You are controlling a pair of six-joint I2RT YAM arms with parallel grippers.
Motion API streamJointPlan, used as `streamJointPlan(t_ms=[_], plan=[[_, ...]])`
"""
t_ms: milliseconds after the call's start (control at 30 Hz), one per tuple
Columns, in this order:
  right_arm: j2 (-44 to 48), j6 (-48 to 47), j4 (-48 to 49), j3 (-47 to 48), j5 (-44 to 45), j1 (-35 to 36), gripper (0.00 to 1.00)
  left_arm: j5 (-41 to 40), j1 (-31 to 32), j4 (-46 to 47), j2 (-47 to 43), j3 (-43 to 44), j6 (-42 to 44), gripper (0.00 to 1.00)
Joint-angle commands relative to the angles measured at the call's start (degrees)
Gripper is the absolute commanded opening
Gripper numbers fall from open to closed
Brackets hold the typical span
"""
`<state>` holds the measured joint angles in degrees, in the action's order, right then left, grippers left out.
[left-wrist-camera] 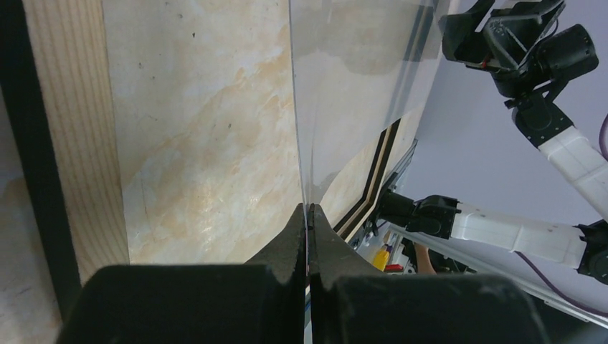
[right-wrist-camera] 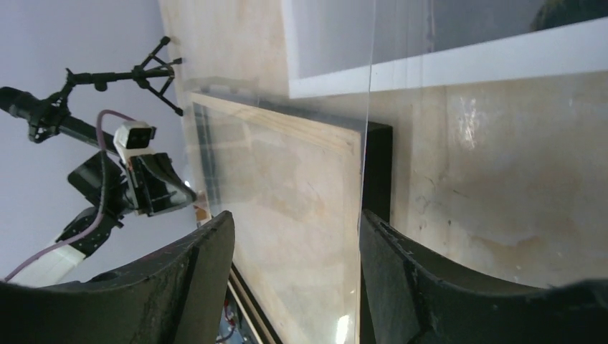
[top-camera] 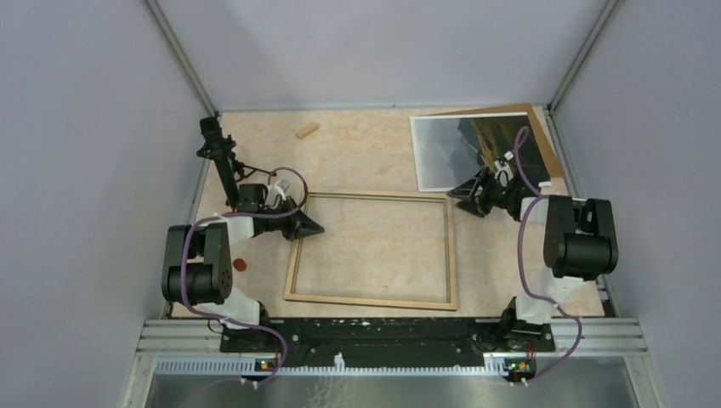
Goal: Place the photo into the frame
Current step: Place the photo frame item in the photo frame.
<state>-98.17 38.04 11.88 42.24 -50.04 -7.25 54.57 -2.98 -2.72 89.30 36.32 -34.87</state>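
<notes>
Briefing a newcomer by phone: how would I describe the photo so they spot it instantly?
Look to the far right corner of the table, beyond the wooden frame. The photo lies there on a brown board; it alone has a white border and dark mountain picture.

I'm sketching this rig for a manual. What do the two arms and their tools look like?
The left arm and right arm match: chunky black joint housings, white link covers, and a purple cable looping along each. The left tool and right tool each have two matte black wedge-shaped fingers, with a small white box mounted behind them.
</notes>
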Motion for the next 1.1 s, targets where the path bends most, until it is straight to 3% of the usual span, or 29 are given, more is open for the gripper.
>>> streamJointPlan(t_ms=[0, 167, 367, 600, 900, 1067], plan=[[-2.6, 5.1, 14.6, -1.4, -3.9, 0.1, 0.62, 0.6, -0.3, -4.3, -0.1, 1.6, 6.1, 0.0], [-3.7, 5.1, 20.4, -3.7, -3.9, 0.2, 0.62, -0.6, -0.3, -6.6, -1.5, 1.4, 8.0, 0.0], [-0.6, 5.1, 18.4, -7.8, -3.9, 0.3, 0.62, -1.8, -0.3, -7.1, -3.6, 0.5, 8.6, 0.0], [2.3, 5.1, 24.7, -12.9, -3.9, 0.5, 0.62, -0.3, -0.3, -6.7, -4.5, -0.6, 8.8, 0.0], [14.3, 5.1, 10.6, -11.2, -3.9, 0.7, 0.62, -0.1, -0.3, -7.2, -5.3, -0.5, 9.4, 0.01], [12.4, 5.1, 15.2, -12.3, -3.9, 2.6, 0.62, 0.2, -0.3, -7.2, -5.5, -0.6, 9.4, 0.01]])
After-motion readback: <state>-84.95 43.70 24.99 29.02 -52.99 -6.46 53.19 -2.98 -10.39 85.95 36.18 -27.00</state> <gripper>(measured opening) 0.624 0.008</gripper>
